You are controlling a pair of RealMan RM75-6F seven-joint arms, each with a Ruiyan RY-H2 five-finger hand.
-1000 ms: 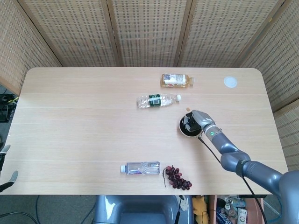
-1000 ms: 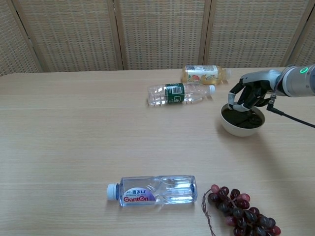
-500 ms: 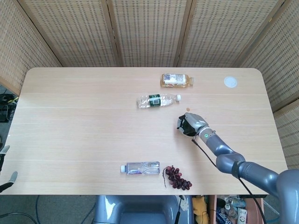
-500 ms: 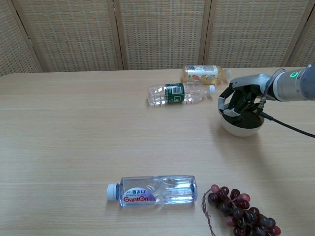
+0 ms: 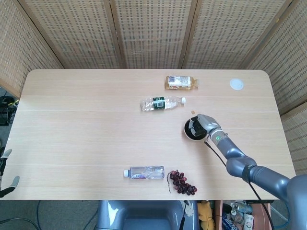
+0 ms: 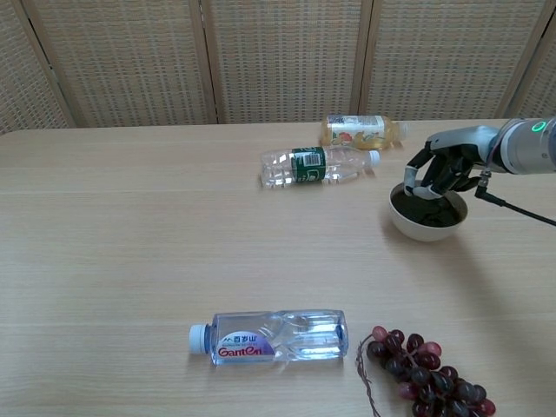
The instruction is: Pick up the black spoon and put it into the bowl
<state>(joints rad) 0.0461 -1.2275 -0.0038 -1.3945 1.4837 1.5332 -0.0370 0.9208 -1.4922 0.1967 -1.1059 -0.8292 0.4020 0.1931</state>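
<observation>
The right hand [image 6: 439, 165] hung over the far rim of the bowl [image 6: 426, 217], its fingers [image 6: 419, 181] curled downward with the tips reaching into the bowl's mouth. From the head view the hand [image 5: 200, 124] covered much of the bowl [image 5: 188, 130]. Whether those fingers pinched anything or merely drooped apart could not be told; the dark interior swallowed the detail. The black spoon could not be made out as a separate shape: the bowl's inside looked uniformly dark, so the spoon may have lain within it, but neither view settled this.

The left hand [image 5: 5, 184] showed only at the lower left edge of the head view, off the tabletop [image 5: 86, 120], its fingers apart and holding nothing.

Beyond the bowl lay a clear bottle with a green label [image 6: 317, 164] on its side, and farther back a yellow drink bottle [image 6: 360, 131], also lying down. Near the front edge a water bottle [image 6: 271, 336] rested on its side, just beside a bunch of dark grapes [image 6: 423, 369]. A small white disc [image 5: 236, 84] sat near the far right corner.
</observation>
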